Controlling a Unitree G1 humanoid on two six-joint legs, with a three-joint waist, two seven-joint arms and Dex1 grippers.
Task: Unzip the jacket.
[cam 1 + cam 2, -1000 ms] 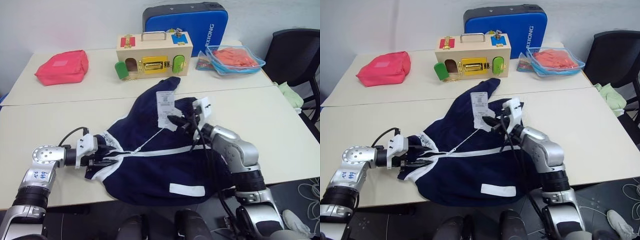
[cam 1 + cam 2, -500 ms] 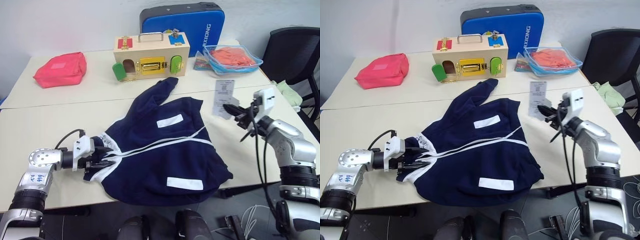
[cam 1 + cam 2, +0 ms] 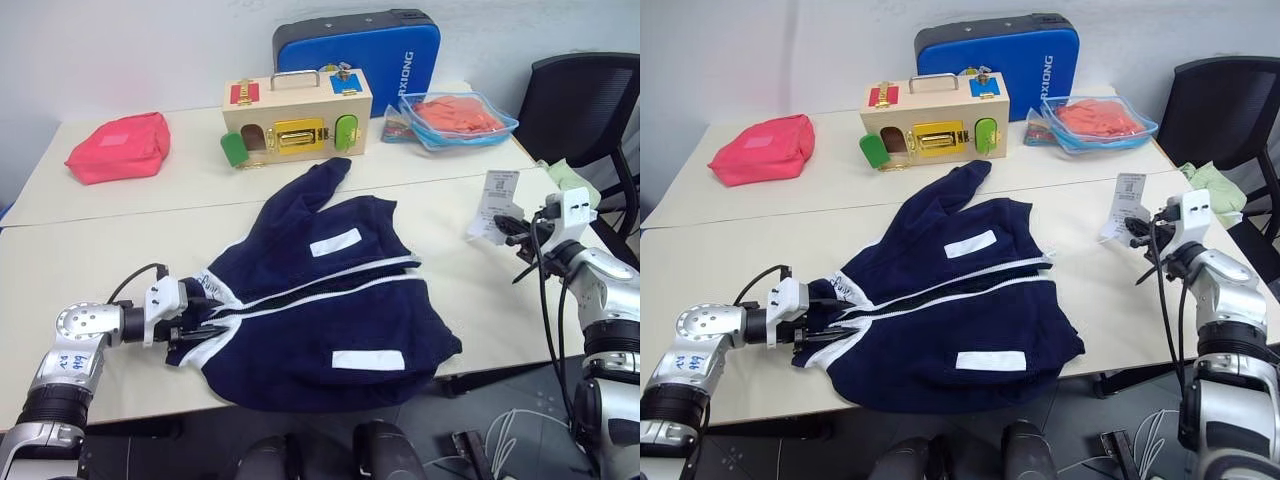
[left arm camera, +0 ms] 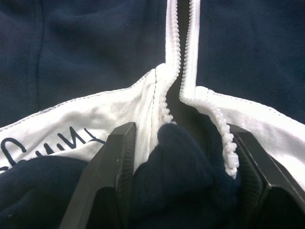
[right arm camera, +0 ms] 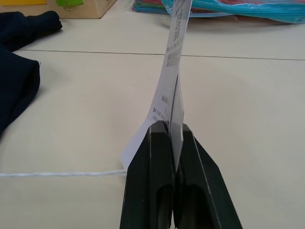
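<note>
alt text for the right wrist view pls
The right gripper is shut on a white paper tag, held upright above a beige table. A white string trails from it; the navy jacket lies off to one side.

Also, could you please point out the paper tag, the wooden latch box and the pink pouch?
paper tag (image 3: 496, 200), left eye view, its printed face
wooden latch box (image 3: 296, 112), left eye view, front panel
pink pouch (image 3: 118, 147), left eye view, top face
</note>
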